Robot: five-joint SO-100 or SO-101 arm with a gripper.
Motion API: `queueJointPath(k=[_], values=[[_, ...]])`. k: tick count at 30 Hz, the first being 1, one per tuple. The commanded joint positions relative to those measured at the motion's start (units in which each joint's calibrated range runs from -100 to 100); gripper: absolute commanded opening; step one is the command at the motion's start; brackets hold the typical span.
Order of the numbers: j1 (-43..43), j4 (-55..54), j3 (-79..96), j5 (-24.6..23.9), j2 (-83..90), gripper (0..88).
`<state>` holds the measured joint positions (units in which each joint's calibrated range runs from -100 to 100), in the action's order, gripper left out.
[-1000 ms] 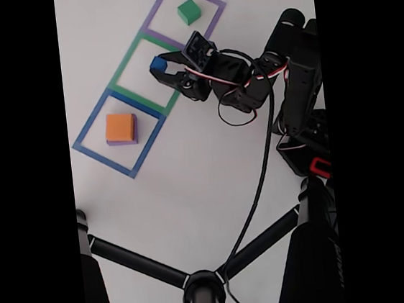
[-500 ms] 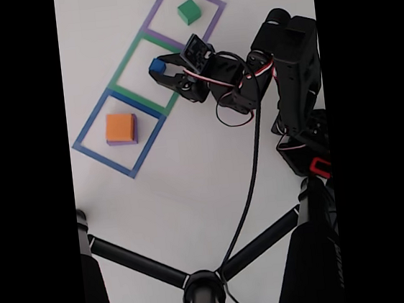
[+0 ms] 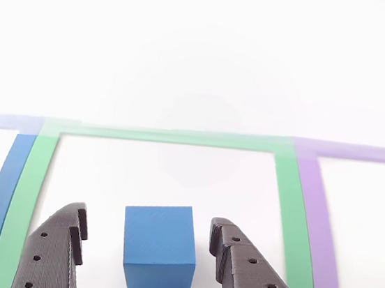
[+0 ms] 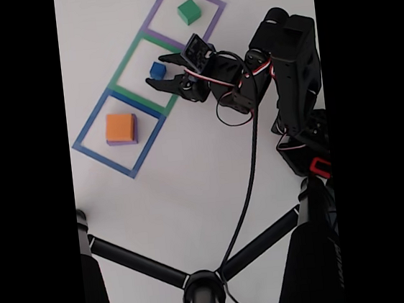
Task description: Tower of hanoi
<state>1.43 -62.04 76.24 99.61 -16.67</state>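
Observation:
The small blue block [image 4: 157, 70] rests flat on the white table inside the green taped square [image 4: 127, 89]. My gripper [image 4: 156, 71] is open, one finger on each side of the block with a gap on both sides. In the other view the blue block [image 3: 159, 245] sits between the two black fingers [image 3: 60, 251] of the gripper [image 3: 150, 217], touching neither. The green block [image 4: 188, 11] stands in the purple taped square [image 4: 211, 22]. The orange block [image 4: 120, 127] sits on top of the purple block [image 4: 124, 141] in the blue taped square [image 4: 97, 152].
The arm's body and base [image 4: 299, 112] stand at the right edge of the table. A black cable [image 4: 252, 182] runs down from the arm to a black tripod [image 4: 202, 292] whose legs cross the lower part of the fixed view.
The gripper was shut on the blue block over the green taped square. It has since opened, and the block now lies free on the table between the fingers.

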Motion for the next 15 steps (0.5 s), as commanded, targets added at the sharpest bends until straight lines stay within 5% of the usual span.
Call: queueJointPath(k=[1,15], values=[[-0.57,5.03,-0.69,0.39,8.48,18.5],[3.46,59.61,-3.6,0.39,54.34,0.4]])
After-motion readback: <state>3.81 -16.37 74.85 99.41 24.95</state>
